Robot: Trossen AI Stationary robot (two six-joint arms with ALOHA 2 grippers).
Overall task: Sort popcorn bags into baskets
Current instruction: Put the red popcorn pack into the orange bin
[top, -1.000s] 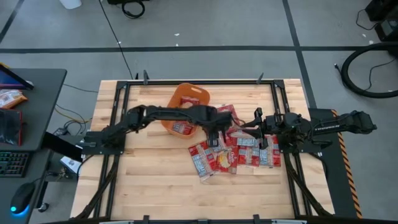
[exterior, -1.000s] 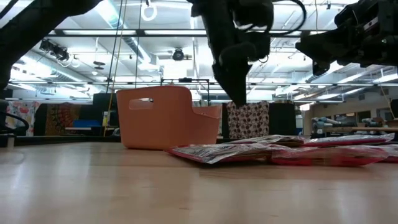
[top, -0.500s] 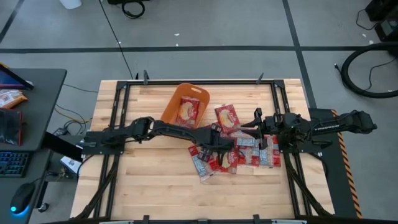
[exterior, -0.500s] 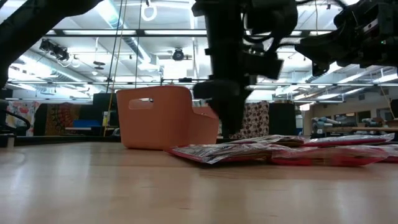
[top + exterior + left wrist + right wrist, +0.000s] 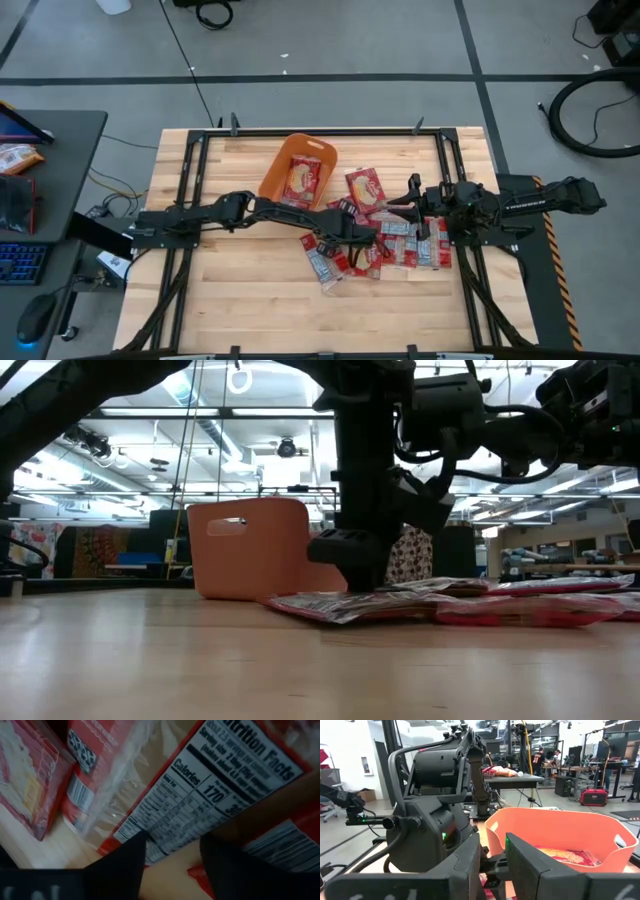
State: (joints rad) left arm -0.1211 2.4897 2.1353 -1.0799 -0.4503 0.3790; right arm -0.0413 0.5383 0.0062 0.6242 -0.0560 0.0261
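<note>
The left hand (image 5: 352, 240) is down on the pile of bags (image 5: 385, 245) beside the tub (image 5: 280, 170), its fingers (image 5: 122, 857) apart over a bag's (image 5: 200, 805) nutrition label, placed, it seems, to pinch that one. At least one bag (image 5: 301, 180) already lies in the tub; another lies just beside it. The right hand (image 5: 413, 215) hangs over the far side of the pile from the tub, fingers narrowly apart, waiting. The tabletop (image 5: 250, 290) is pale planks in a dark frame; beyond the tub is a workshop with benches.
</note>
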